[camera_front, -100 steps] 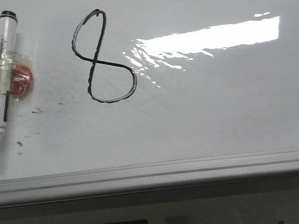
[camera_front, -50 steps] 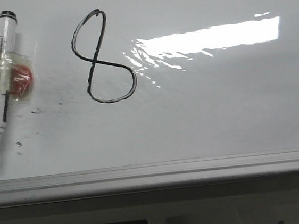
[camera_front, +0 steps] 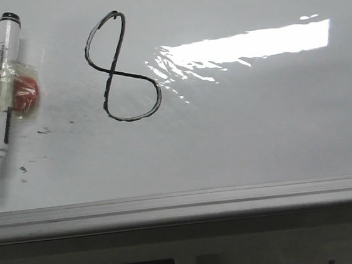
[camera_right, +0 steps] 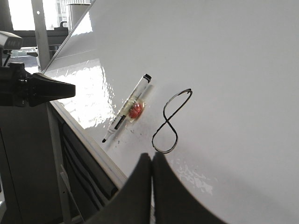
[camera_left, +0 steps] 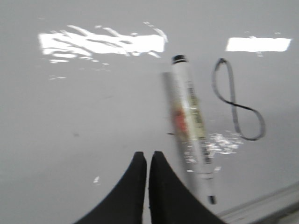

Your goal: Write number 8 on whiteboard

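I seem to work in a lab or office: a whiteboard [camera_front: 258, 136] on a metal stand [camera_right: 56, 154], windows [camera_right: 21, 14] behind it.

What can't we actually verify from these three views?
- Marker label text: too small in the front view, motion-blurred in the left wrist view.
- Red piece on the marker: what it is stays unclear; small and glare-wrapped.
- Both arms: out of frame in the front view.
- Whiteboard extent: cut off by frame edges in every view.
- Number 8: bright glare beside its right side hides any faint marks there.
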Action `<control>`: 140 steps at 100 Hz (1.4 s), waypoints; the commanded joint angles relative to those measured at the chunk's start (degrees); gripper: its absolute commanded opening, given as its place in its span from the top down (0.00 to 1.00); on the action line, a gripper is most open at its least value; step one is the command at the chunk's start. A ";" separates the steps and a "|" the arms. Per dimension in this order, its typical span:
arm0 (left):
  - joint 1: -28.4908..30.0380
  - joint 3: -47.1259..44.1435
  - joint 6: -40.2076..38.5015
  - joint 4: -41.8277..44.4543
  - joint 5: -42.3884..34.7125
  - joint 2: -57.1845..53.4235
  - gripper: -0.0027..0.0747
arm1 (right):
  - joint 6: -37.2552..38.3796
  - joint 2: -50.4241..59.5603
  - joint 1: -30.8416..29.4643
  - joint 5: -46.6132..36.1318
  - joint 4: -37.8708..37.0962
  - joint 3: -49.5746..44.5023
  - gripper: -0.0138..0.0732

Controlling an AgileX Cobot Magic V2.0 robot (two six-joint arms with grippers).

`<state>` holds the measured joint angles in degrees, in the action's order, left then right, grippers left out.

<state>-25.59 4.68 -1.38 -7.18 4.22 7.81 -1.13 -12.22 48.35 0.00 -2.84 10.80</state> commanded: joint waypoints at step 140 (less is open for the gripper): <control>24.57 -6.53 -4.49 8.76 11.88 -9.67 0.99 | -0.47 -0.50 -0.22 -4.83 -0.51 1.60 0.91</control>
<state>-1.12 0.39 -5.32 1.37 18.87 -0.23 -1.13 -12.22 48.35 0.00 -2.84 10.80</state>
